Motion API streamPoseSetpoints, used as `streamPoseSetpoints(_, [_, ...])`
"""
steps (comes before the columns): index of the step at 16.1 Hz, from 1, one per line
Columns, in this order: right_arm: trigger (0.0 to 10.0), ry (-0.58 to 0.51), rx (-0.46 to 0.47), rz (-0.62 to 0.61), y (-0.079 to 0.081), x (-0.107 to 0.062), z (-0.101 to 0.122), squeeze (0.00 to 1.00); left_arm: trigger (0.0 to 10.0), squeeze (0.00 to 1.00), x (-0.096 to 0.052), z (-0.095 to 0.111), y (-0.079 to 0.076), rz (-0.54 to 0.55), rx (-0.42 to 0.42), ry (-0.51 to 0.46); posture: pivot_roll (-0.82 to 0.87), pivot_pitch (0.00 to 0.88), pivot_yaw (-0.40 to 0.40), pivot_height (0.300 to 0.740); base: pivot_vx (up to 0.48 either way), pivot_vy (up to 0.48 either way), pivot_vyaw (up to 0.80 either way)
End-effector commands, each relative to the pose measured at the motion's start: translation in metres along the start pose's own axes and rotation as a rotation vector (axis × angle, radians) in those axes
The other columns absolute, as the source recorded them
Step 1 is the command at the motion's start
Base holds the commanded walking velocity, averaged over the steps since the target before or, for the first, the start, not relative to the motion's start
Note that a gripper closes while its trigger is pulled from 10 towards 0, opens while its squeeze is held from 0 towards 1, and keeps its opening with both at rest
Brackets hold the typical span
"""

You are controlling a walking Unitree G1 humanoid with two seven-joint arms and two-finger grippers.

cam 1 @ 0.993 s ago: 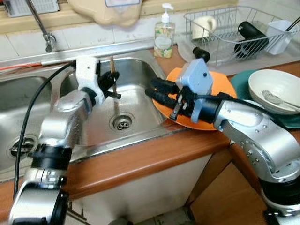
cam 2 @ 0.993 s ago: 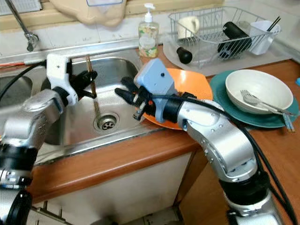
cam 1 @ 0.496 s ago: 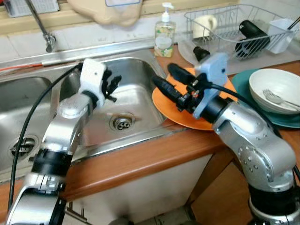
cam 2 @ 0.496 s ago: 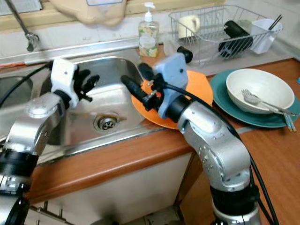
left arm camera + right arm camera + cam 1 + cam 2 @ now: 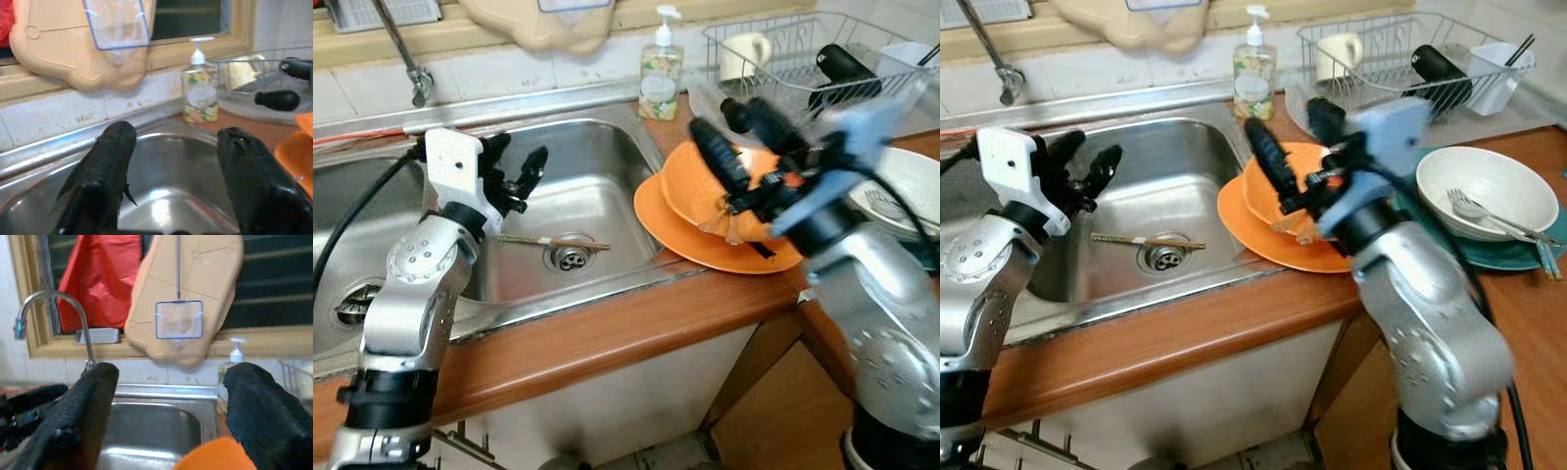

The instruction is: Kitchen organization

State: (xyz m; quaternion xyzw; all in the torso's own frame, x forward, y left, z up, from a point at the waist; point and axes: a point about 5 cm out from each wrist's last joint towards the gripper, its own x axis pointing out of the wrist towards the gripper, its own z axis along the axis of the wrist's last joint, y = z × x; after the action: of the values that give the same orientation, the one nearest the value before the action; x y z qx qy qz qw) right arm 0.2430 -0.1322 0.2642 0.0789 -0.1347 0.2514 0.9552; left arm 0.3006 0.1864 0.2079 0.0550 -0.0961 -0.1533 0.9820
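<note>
— Checking the sink first: where are the chopsticks?
— Chopsticks lie flat on the bottom of the steel sink, across the drain.
— Left pincer?
— Left pincer hangs over the basin, fingers spread, nothing between them. Wrist view confirms the gap; soap bottle shows past the fingers.
— Right one?
— Right pincer is blurred, raised over the orange bowl and plate at the sink's edge. Fingers stand apart. They are above the bowl, not touching it.
— Plates?
— Upper dish is a bowl, sitting on the lower orange plate, which rests on the wooden surface with its rim over the sink edge.
— Anything else on the right?
— White bowl with a fork inside, on a green plate. Dish rack behind holds a mug, a black bottle and a white cup.
— Background?
— Faucet, beige cutting board hanging at the window, red bag.
</note>
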Motion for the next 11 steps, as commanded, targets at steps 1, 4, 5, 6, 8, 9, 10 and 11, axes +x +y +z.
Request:
streamPoseSetpoints(1, [10.0,0.046,0.046,-0.062,-0.008,-0.012,-0.003,1.00,10.0,1.00,-0.008,-0.009,-0.008,-0.034,0.001,0.040,-0.16,0.000,0.043,0.740,0.000,0.000,0.00])
streamPoseSetpoints(4, [10.0,0.024,-0.044,-0.063,-0.013,-0.029,-0.004,1.00,10.0,1.00,-0.020,-0.005,-0.027,-0.134,-0.063,-0.005,-0.17,0.000,0.045,0.740,0.000,0.000,0.00])
streamPoseSetpoints(5, [10.0,0.012,-0.035,-0.113,-0.021,-0.036,-0.004,1.00,10.0,1.00,-0.025,-0.002,-0.040,-0.222,-0.080,-0.023,-0.17,0.000,0.046,0.740,0.000,0.000,0.00])
streamPoseSetpoints(6, [10.0,0.029,-0.044,-0.111,-0.023,-0.043,-0.005,1.00,10.0,1.00,-0.030,-0.002,-0.048,-0.275,-0.107,-0.024,-0.17,0.000,0.043,0.740,0.000,0.000,0.00])
streamPoseSetpoints(8, [10.0,0.117,-0.104,-0.141,-0.038,-0.064,-0.008,1.00,10.0,0.97,-0.043,-0.012,-0.064,-0.404,-0.091,0.027,-0.17,0.000,0.039,0.740,0.000,0.000,0.00])
streamPoseSetpoints(9, [10.0,0.126,-0.114,-0.154,-0.042,-0.066,-0.008,1.00,10.0,0.95,-0.044,-0.013,-0.066,-0.423,-0.100,0.035,-0.17,0.000,0.041,0.740,0.000,0.000,0.00])
streamPoseSetpoints(10, [10.0,0.138,-0.127,-0.174,-0.048,-0.069,-0.009,1.00,10.0,0.86,-0.046,-0.014,-0.068,-0.453,-0.106,0.044,-0.17,0.000,0.043,0.740,0.000,0.000,0.00])
streamPoseSetpoints(11, [10.0,0.173,-0.140,-0.183,-0.054,-0.071,-0.011,1.00,10.0,0.68,-0.048,-0.015,-0.071,-0.484,-0.104,0.060,-0.17,0.000,0.046,0.740,0.000,0.000,0.00])
